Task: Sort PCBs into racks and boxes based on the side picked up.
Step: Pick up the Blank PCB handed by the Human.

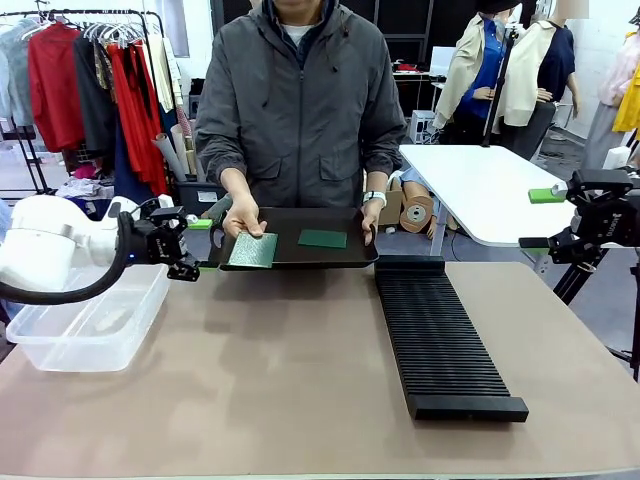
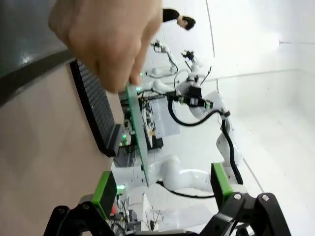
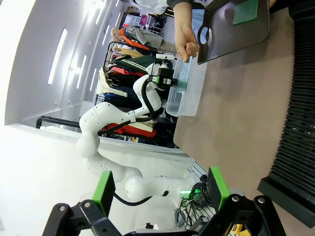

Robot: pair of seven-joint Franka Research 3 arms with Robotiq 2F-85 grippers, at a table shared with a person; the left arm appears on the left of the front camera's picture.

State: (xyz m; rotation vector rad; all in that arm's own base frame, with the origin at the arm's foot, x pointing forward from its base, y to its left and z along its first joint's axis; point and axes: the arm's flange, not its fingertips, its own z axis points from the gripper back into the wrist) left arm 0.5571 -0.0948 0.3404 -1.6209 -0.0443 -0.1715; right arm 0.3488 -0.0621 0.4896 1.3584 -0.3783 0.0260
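One PCB (image 1: 252,250) is held by the person's hand (image 1: 243,215) at the edge of the black tray (image 1: 350,255), seemingly offered to the released left claw (image 1: 203,245) just beside it; another PCB (image 1: 322,238) lies on the tray. The right claw (image 1: 540,220) hangs released, well apart.

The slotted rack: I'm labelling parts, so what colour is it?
The rack is black all over, clearest in the front view.

White arms (image 1: 50,245), blk jaws, grn pads (image 1: 547,195)

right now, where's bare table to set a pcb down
Widest: bare tabletop between the clear tub and black rack. Also the strip right of the rack. Crowded at the far edge: tray, hand with PCB, left fingers.
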